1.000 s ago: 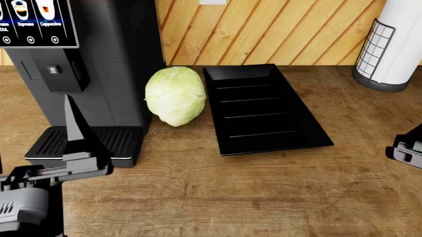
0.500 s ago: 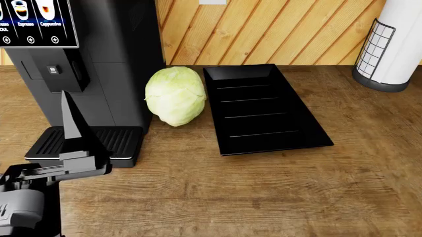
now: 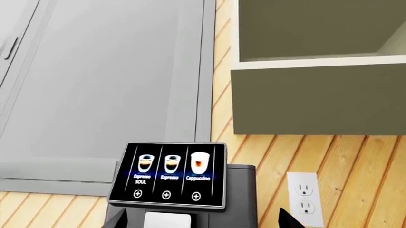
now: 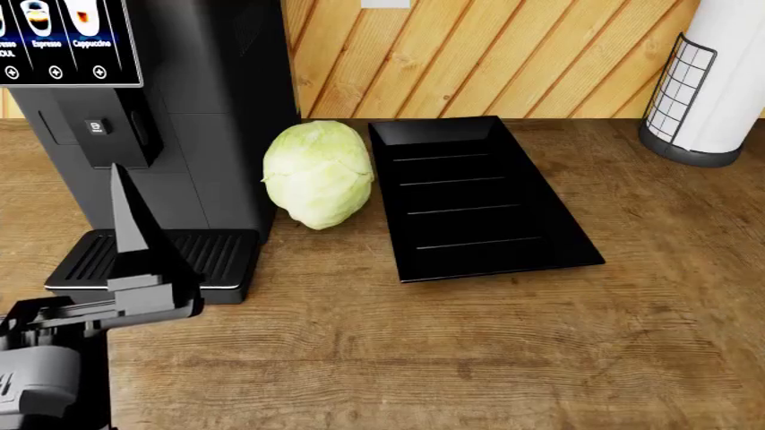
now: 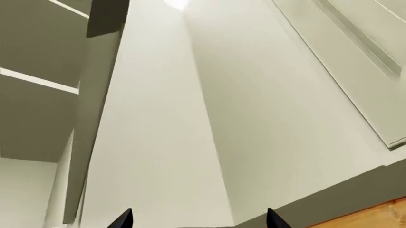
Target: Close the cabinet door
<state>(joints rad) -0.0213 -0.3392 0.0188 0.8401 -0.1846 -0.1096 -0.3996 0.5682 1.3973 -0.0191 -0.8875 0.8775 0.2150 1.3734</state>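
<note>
Wooden counter (image 4: 478,358) lies beneath the left pincer (image 4: 125,237); its spread is unclear. Right pincer (image 5: 198,219) gapes wide before the cabinet door (image 5: 159,142).

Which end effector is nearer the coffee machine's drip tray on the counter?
Left. The left end effector hangs right over the drip tray in the head view; the right end effector is out of that view, facing the open cabinet door.

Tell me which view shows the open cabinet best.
The left wrist view. It shows the cabinet head-on, above the coffee machine, with its bare interior and shelf edge visible. The right wrist view shows only steep, close-up panels, probably the cabinet and its door, and is hard to read. The head view looks down at the counter and misses it entirely.
</note>
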